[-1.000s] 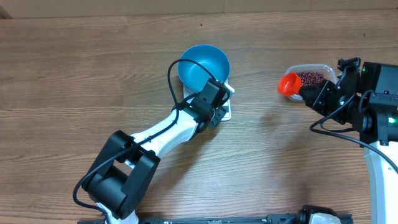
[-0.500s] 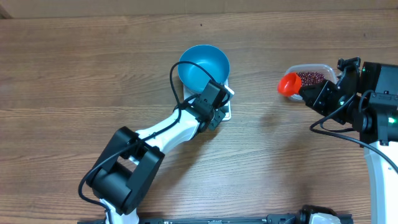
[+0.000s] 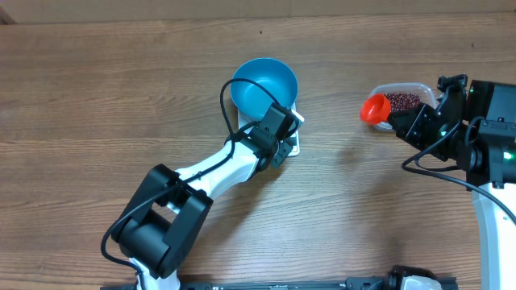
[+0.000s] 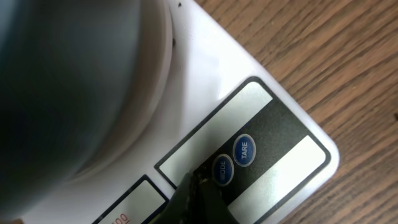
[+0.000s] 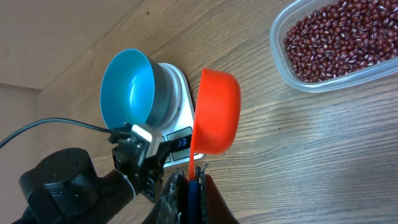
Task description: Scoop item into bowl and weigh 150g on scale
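On your left, the left gripper (image 4: 198, 190) is pinched shut, its tip over the button panel of the scale (image 4: 273, 134), right at the MODE button (image 4: 222, 170). The blue bowl (image 3: 264, 84) stands on the scale. Farther right, the orange scoop (image 5: 217, 112) hangs just beside the clear tub (image 5: 323, 85) that holds the beans (image 5: 336, 37). Your right gripper (image 5: 193, 186) is clamped on the scoop's handle.
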You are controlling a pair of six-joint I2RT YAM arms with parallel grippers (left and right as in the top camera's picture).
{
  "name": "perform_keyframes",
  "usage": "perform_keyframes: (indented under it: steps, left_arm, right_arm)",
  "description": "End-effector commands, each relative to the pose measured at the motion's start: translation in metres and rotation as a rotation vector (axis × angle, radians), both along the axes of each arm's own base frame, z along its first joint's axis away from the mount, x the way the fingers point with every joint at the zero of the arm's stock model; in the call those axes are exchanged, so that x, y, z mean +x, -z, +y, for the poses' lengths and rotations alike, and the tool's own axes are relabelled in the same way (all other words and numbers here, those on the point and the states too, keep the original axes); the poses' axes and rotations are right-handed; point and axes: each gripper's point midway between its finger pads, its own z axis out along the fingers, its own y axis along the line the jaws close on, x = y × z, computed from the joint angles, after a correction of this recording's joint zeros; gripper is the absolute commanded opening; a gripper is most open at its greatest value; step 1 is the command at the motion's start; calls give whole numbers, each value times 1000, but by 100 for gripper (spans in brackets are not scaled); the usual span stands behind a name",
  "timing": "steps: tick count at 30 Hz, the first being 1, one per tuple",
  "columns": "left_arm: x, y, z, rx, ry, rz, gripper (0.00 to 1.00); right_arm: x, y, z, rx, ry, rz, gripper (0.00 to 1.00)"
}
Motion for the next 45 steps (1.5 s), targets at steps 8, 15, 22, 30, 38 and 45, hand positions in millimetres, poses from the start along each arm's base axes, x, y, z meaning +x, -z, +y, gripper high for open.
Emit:
perform_keyframes:
  steps: [8,15,22,30,38,45]
  left_arm:
    - [0,-79,-9,-108,40,-96,4]
    - [-8,-103,-11,-160,66,-108,4]
    - [-19,-134,-3,-181,66,-137,4]
    - [-13,-135,31,-213,-97,-78,4]
    - [-14,-118,72,-127,-153,-6,4]
    - [16,-130,107,-184,-289,-68,4]
  right_arm:
    - [3,-12,-2,-14,3,-36,4]
    - [3,-12,-2,-17,1,-37,4]
    - [3,-12,-2,-17,1,-40,4]
    - [3,-12,-2,-17,1,-41,4]
    - [4,-13,-2,-17,1,-43,4]
    - [5,-14,-3,-18,1,-51,4]
